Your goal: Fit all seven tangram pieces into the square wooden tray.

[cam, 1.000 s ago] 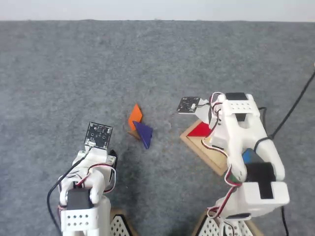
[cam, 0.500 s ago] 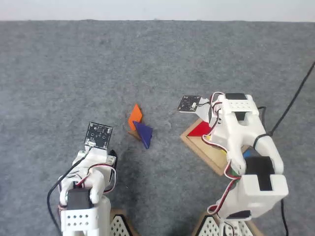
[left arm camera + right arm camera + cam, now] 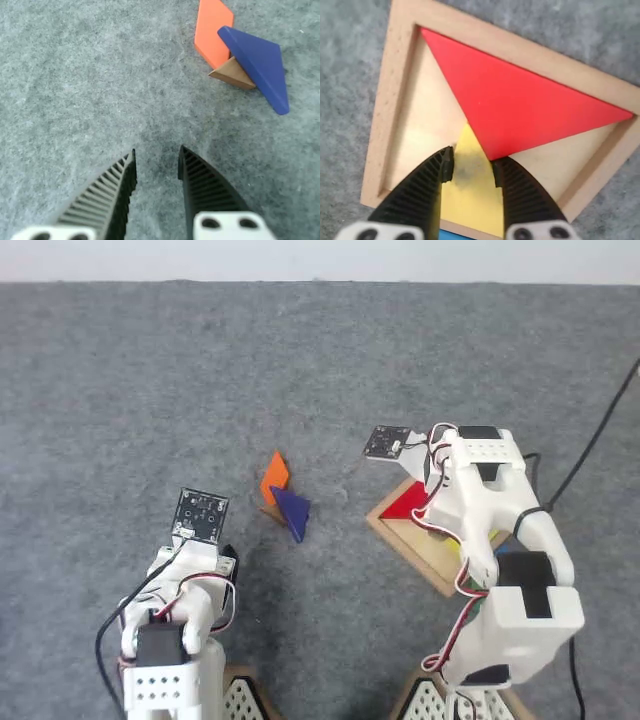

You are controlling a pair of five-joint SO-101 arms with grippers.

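Over square wooden tray (image 3: 395,85): right fingers (image 3: 427,185) sat parted astride yellow triangle (image 3: 470,195).
Left fingers (image 3: 117,187): parted, empty.
Risk: closing might lift it onto red triangle (image 3: 520,110).

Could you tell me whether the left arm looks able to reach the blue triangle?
Probably yes: the left gripper is open, only bare carpet lies between it and the blue triangle, which lies uncovered, overlapping the orange piece.

Grey felt-like mat (image 3: 150,370) covering the table, pale wall strip (image 3: 320,260) along the far edge
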